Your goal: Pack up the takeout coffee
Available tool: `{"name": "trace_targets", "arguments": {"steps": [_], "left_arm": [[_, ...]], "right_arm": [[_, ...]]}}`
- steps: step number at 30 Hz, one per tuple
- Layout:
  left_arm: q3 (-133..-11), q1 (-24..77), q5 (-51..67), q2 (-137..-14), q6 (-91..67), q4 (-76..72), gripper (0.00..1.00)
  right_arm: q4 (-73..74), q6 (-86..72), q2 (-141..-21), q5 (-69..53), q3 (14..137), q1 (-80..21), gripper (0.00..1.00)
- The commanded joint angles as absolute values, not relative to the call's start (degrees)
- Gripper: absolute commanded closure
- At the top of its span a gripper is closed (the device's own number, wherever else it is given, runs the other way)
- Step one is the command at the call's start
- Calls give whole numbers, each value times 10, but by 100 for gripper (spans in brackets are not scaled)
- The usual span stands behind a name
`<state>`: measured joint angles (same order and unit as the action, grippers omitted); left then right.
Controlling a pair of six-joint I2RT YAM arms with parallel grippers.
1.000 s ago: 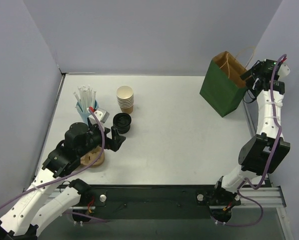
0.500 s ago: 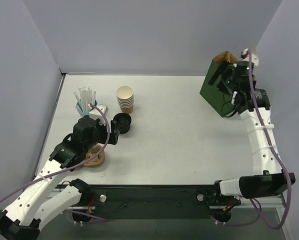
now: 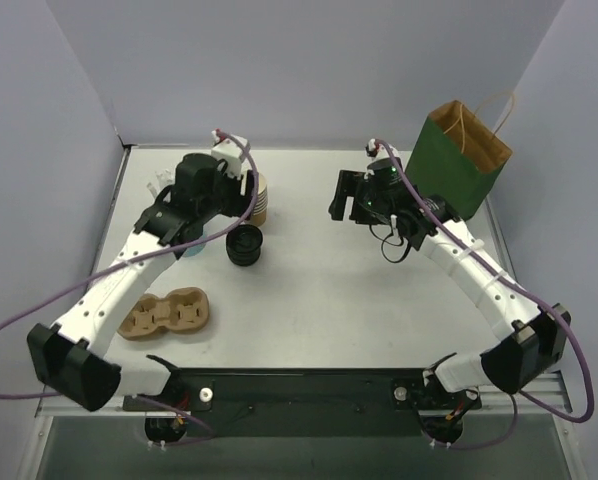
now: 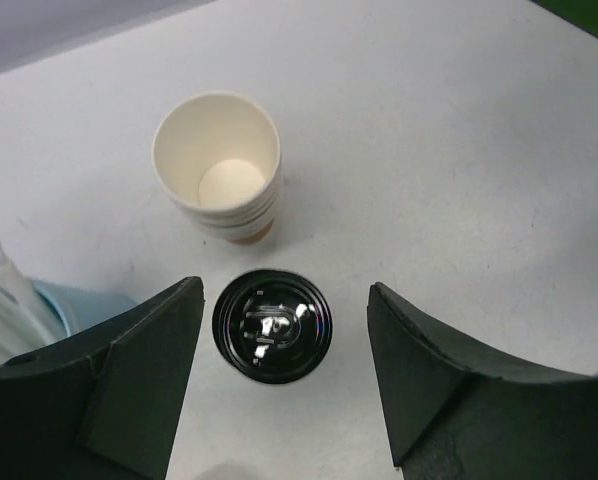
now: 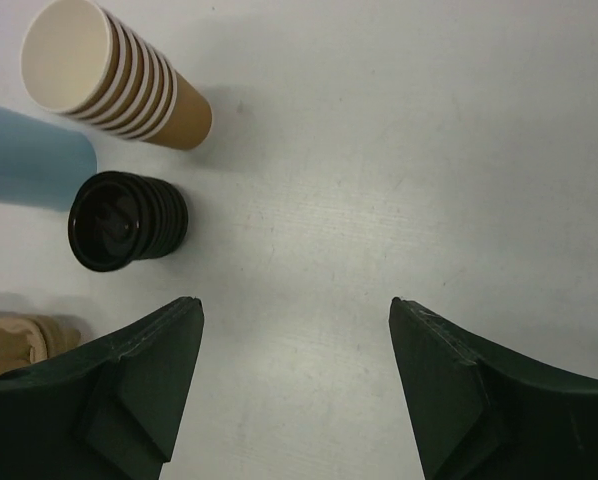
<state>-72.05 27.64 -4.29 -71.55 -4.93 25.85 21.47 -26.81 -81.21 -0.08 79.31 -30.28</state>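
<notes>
Left pincer (image 4: 284, 290): fingers spread wide with nothing between them, hanging above the desk (image 3: 359, 290). In the left wrist view the gap between the fingers frames a stack of black lids (image 4: 272, 325) standing on the desk below; there is no contact. Just behind the lids is a stack of lidless tan cups (image 4: 219, 165), upright with mouths up, close to the lids but apart from them. To the left of the lids is a light blue cup (image 4: 69, 305) with white wrapped straws (image 4: 4, 290) sticking out, partly hidden by the left finger.

Right pincer (image 5: 294, 305): fingers also spread and holding nothing, over bare desk at the middle back. The cup stack and lids sit well off to its left in the right wrist view. In the top view this pincer lies between the cup stack and a green paper bag (image 3: 464, 160). The bag stands upright at the back right corner, its mouth open and its twine handles up.

A tan pulp cup carrier (image 3: 167, 312) lies flat near the front left of the desk with its wells showing bare, well apart from both pincers.

Takeout coffee: no lidded brown cup can be made out in any view, so I cannot tell where it is. The left arm covers part of the back left area.
</notes>
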Motion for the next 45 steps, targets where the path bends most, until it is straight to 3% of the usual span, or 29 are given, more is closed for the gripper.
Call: {"name": "trace_targets", "arguments": {"steps": [1, 11, 25, 30, 35, 40, 45], "left_arm": [[-817, 272, -4, -815, -4, 265, 25], [-897, 266, -11, -954, 32, 256, 31], [-942, 251, 0, -1029, 60, 260, 42], [-948, 246, 16, -1039, 67, 262, 53], [-947, 243, 29, -1041, 73, 263, 56], [-947, 243, 27, -1040, 75, 258, 83], [-958, 244, 10, -1049, 80, 265, 100]], "right_arm": [[199, -259, -733, -23, 740, -310, 23], [193, -249, -666, -30, 682, -324, 23], [192, -235, -674, -26, 679, -327, 23], [192, -234, -677, -23, 679, -327, 23], [192, -232, -678, -22, 682, -327, 23], [192, -229, -677, -18, 683, -327, 23], [192, -229, -681, -18, 682, -327, 23]]}}
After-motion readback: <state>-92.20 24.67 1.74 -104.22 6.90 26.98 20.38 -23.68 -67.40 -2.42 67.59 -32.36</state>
